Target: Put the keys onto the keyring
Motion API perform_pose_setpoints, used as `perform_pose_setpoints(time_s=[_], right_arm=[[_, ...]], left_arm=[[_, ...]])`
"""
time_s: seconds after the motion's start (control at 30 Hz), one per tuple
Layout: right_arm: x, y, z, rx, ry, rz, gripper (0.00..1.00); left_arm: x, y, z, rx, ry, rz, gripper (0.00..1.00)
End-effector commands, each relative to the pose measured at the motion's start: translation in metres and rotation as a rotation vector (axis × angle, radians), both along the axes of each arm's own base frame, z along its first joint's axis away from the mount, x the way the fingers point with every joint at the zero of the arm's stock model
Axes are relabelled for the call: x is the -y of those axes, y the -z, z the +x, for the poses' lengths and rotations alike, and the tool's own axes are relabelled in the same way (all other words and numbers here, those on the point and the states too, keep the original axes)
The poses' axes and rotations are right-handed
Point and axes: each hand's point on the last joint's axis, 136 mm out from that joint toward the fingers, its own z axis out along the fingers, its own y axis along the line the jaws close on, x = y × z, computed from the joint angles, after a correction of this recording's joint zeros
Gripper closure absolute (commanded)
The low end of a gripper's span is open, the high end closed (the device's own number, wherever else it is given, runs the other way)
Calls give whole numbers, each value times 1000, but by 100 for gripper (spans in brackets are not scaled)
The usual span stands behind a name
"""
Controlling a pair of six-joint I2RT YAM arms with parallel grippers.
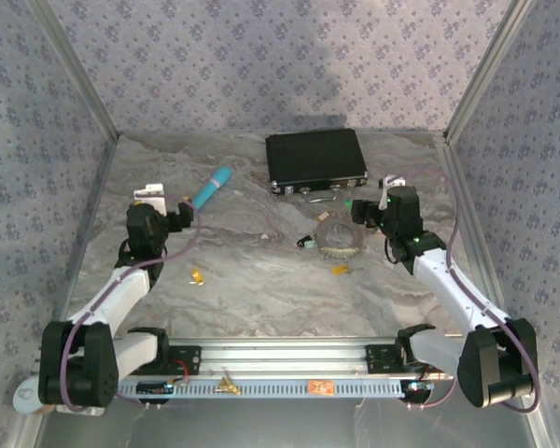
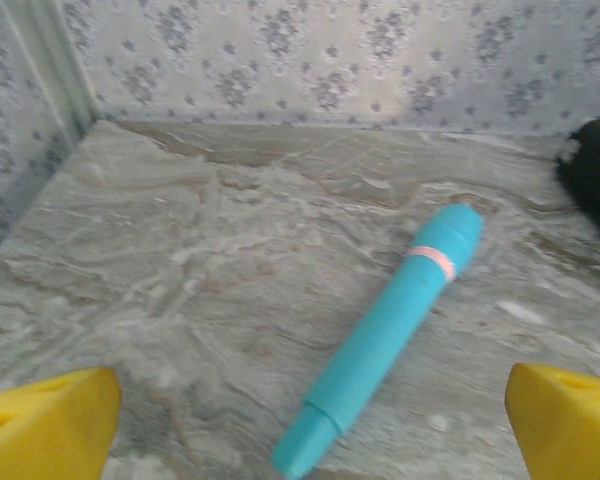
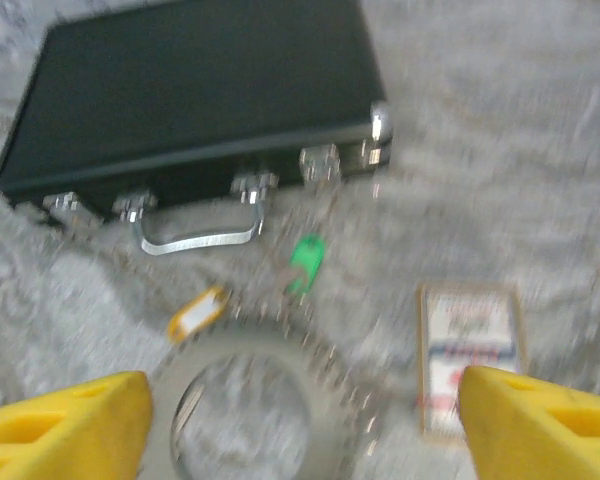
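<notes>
The keyring (image 1: 341,245) (image 3: 330,390), a grey toothed ring, lies right of the table's middle, in front of the black case. My right gripper (image 1: 366,213) (image 3: 305,425) hovers over it, open, yellow fingertips (image 3: 65,425) either side of the ring, holding nothing. A green key (image 3: 305,260) (image 1: 348,200) and a yellow-tagged key (image 3: 195,312) lie just beyond the ring. A dark key (image 1: 305,241) and a yellow key (image 1: 339,270) lie beside it; another yellow key (image 1: 197,276) lies far left. My left gripper (image 1: 175,215) (image 2: 315,430) is open and empty near a teal pen.
The black case (image 1: 315,160) (image 3: 190,90) lies shut at the back, its metal handle (image 3: 195,232) facing the ring. The teal pen (image 1: 210,189) (image 2: 385,335) lies slanted ahead of the left gripper. A small printed card (image 3: 470,360) rests right of the ring. Patterned walls enclose the table.
</notes>
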Motion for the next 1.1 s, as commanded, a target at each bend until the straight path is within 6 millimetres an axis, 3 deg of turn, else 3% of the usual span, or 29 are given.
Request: perform_pose_setpoints(time_s=[0.0,0.1,0.27,0.4,0.67,1.07], right_arm=[[5,32,-55,-293,124,45,31],[-16,43,-79,-407,105,154,55],[-45,56,-95,-503,153,358,63],[-59,69,-91,-529,197,460,69],[-75,91,-79,-565,250,524,78],[-86,114,-69,-603,266,449,76]], left_arm=[[18,-10,-12,-40,41,-104,2],[45,-12,-27,-46,128,-161,2],[87,-8,-54,-67,229,-227,2],[110,4,-68,-72,271,-260,3],[127,22,-71,-109,293,-244,3],[143,22,-65,-111,333,-219,3]])
